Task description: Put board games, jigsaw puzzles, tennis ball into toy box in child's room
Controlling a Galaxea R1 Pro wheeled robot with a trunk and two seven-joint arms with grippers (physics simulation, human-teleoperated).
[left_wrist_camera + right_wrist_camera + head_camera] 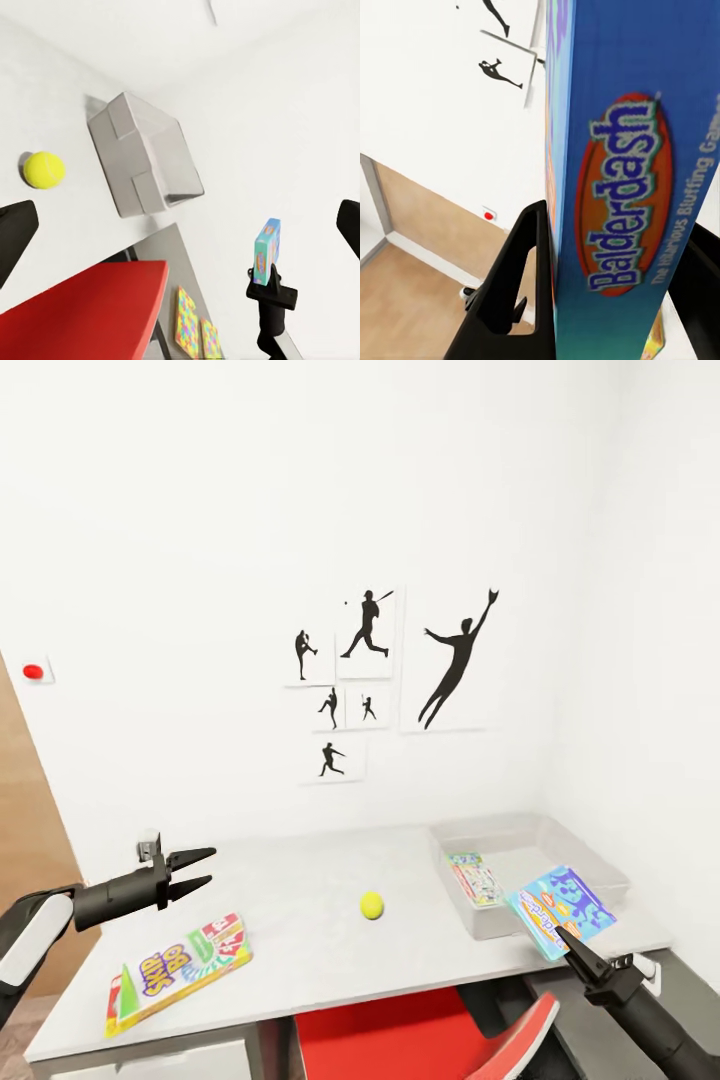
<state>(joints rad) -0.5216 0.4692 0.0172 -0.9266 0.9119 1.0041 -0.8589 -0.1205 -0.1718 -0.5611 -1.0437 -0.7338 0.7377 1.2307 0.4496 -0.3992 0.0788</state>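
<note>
The right gripper (572,940) is clamped on the blue game (560,909), holding it tilted over the near edge of the toy box (600,865), which sits at the table's (300,880) far right and already has one game (475,878) flat inside. This looks like the drop-in step: the next move likely needs the blue game carried further in over the bin, levelled, then let go. The left gripper (200,870) hovers spread and empty above the yellow game (175,972), with the ball (372,905) lying between. The left wrist view adds two puzzles (196,328) on the lower top
</note>
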